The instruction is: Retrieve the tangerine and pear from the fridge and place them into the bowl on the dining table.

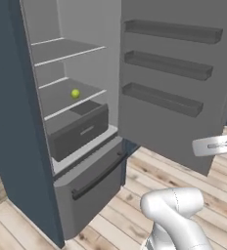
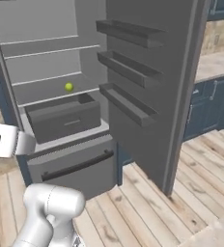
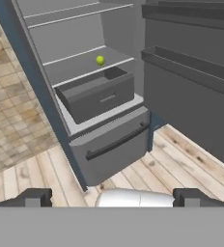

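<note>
Inside, the fridge (image 1: 61, 122) stands with its door swung wide, and the pear (image 1: 75, 93) sits alone on a grey shelf just above the half-pulled drawer (image 1: 79, 131), in the upper left of both base views and upper middle of the hand view. At the bottom of the hand view the pincer (image 3: 114, 197) stands wide and holds nothing, its fingertips (image 3: 34, 197) well apart, well short of the fridge.
</note>
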